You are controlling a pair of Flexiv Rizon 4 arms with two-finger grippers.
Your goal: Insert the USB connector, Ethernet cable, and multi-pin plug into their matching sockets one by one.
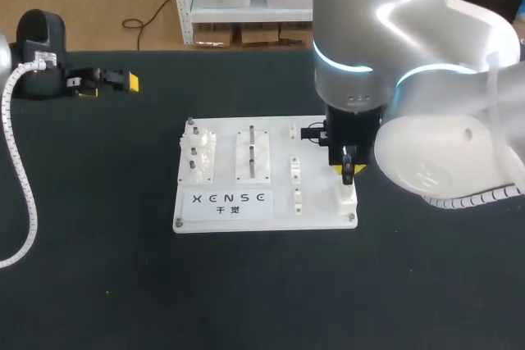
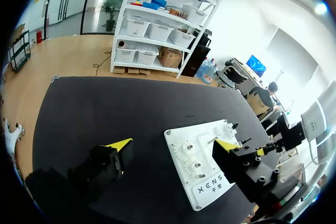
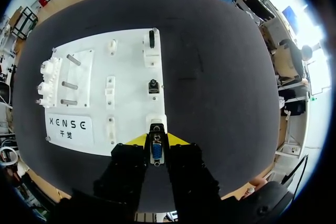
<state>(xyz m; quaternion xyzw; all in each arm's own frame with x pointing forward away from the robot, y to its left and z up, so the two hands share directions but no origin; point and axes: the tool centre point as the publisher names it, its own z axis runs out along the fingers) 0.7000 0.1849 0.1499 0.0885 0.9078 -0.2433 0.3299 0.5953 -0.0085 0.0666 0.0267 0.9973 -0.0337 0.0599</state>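
Fingertips (image 3: 137,140) of the right hand (image 3: 156,141) press from both sides onto a small blue-faced multi-pin plug (image 3: 156,150), their yellow ends flanking it. The plug points away from the hand, and its front end meets a white plastic socket block (image 3: 156,121) at the near right corner of a flat white rectangular board (image 3: 131,61). Whether it is seated there cannot be told.

In the head view the right hand (image 1: 348,171) hangs upright over that same block (image 1: 344,198). The bulky grey-and-white right arm (image 1: 426,79) comes in from the right and covers the board's (image 1: 320,190) far right part.

Ahead of the hand, along the board's right edge, comes a second white block holding a small black connector (image 3: 153,86). Beyond that is a third with a slim black plug (image 3: 151,38) standing in it. Beside these runs a column of three smaller white fittings (image 3: 110,90). Further over are a raised plate with metal pegs (image 3: 71,85) and a cluster of white plastic gears (image 3: 47,82) at the board's left edge.

The left hand (image 1: 111,81) lies well apart from the board, at the far left of the black surface (image 1: 98,284). From its own wrist view the left hand (image 2: 173,144) has its fingers spread wide with nothing held, and the board (image 2: 178,139) lies ahead of it.
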